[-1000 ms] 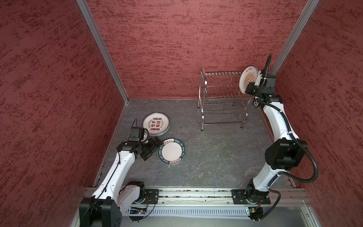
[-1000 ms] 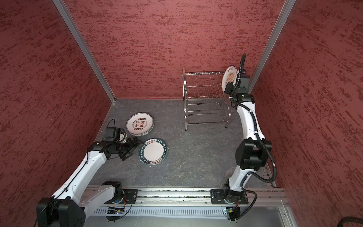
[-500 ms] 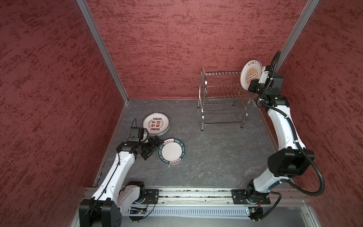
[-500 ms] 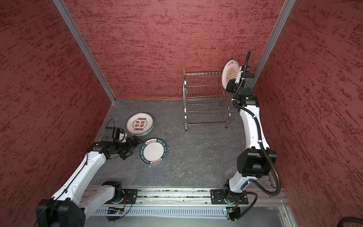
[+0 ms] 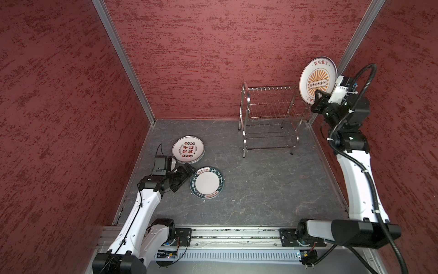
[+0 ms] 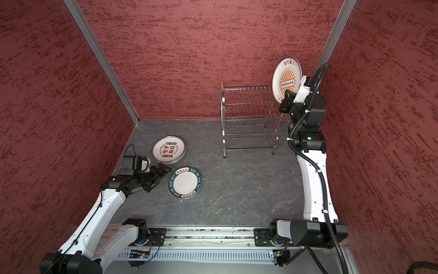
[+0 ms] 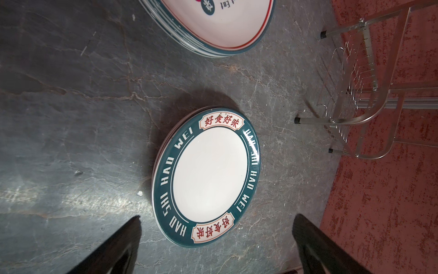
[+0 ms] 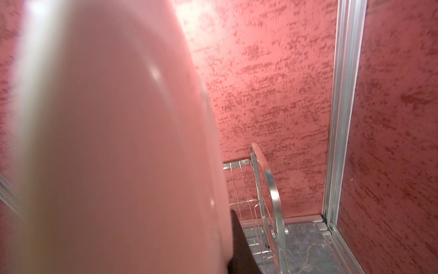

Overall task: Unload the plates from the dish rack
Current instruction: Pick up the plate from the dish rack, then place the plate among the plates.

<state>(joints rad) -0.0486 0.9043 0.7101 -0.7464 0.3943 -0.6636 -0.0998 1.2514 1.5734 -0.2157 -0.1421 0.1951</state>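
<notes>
An orange sunburst plate (image 5: 317, 78) (image 6: 286, 78) hangs upright in the air above the right end of the dish rack (image 5: 270, 111) (image 6: 248, 111). My right gripper (image 5: 317, 100) (image 6: 287, 97) is shut on its lower rim. In the right wrist view the plate's blurred back (image 8: 106, 142) fills most of the picture, beside the rack's end loop (image 8: 267, 189). No plates stand in the rack. My left gripper (image 5: 187, 173) (image 6: 163, 172) (image 7: 218, 217) rests open, low by the teal-rimmed plates (image 5: 206, 182) (image 6: 186, 182) (image 7: 211, 170), not touching them.
A stack of plates with red-black characters (image 5: 188, 150) (image 6: 168, 150) (image 7: 225, 23) lies flat on the grey floor, left of the rack. Red textured walls enclose three sides. An aluminium corner post (image 5: 350, 35) stands right behind the held plate. The arms' base rail (image 5: 225, 237) runs along the front.
My right gripper has lifted the sunburst plate up out of the rack's right end and a little to the right. The left arm has barely moved.
</notes>
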